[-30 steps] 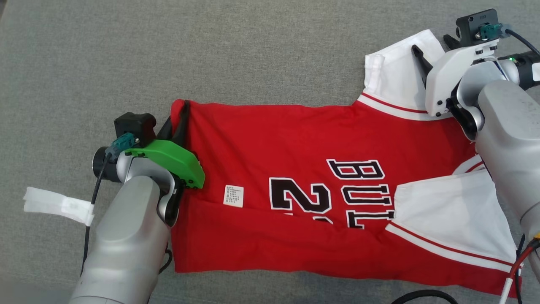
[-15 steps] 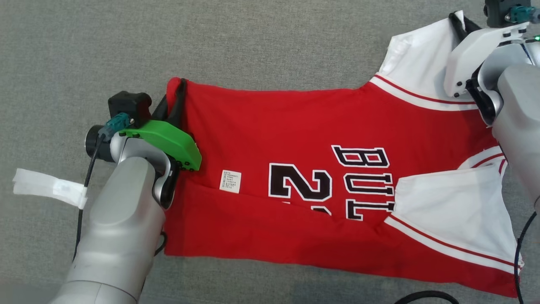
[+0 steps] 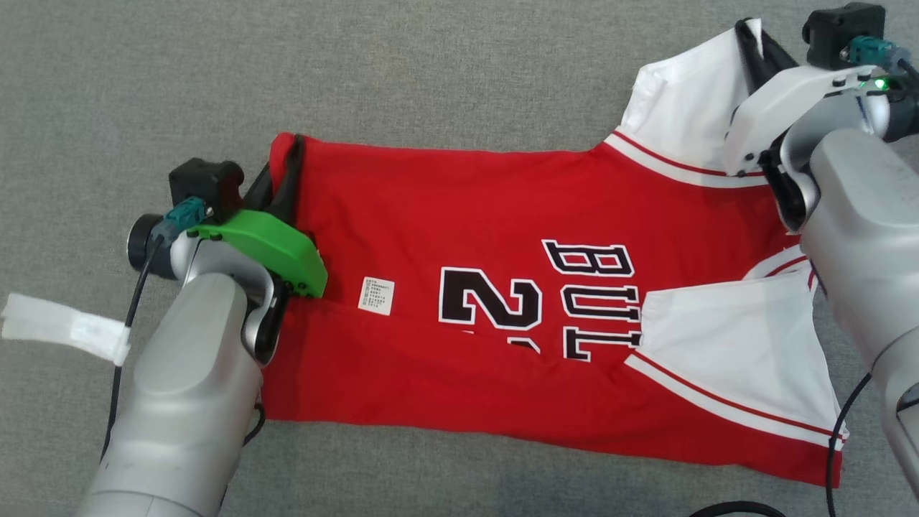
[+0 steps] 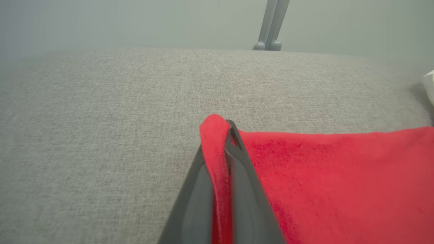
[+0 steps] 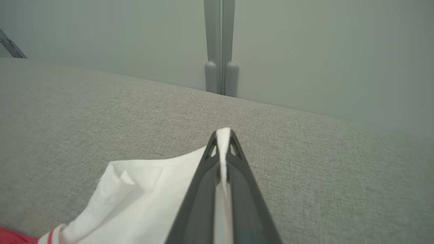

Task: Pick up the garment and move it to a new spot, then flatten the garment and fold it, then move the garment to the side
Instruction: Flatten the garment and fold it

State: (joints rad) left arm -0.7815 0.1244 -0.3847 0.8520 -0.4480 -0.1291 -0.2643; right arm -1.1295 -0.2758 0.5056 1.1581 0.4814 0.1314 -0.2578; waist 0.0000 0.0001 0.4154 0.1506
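Observation:
The garment point(image 3: 467, 215) is a red jersey with white sleeves and black lettering, spread across the grey cloth surface, its near half folded over. My left gripper point(image 3: 291, 147) is shut on the garment's red far-left corner point(image 4: 213, 135), the cloth pinched between the dark fingers. At the far right, my right gripper point(image 3: 750, 32) is shut on the white sleeve point(image 3: 689, 100); in the right wrist view the white edge point(image 5: 223, 145) shows squeezed between the fingertips. A second white sleeve point(image 3: 732, 352) lies flat at the near right.
A white tape tag point(image 3: 57, 327) hangs on the left arm's cable. A grey wall with a vertical post point(image 5: 220, 47) stands past the surface's far edge. Bare grey surface point(image 3: 359, 64) stretches beyond the garment.
The right gripper has gone from open beside the white sleeve to shut on its edge. The whole head picture shifted a little, so the camera moved. The left grip is unchanged.

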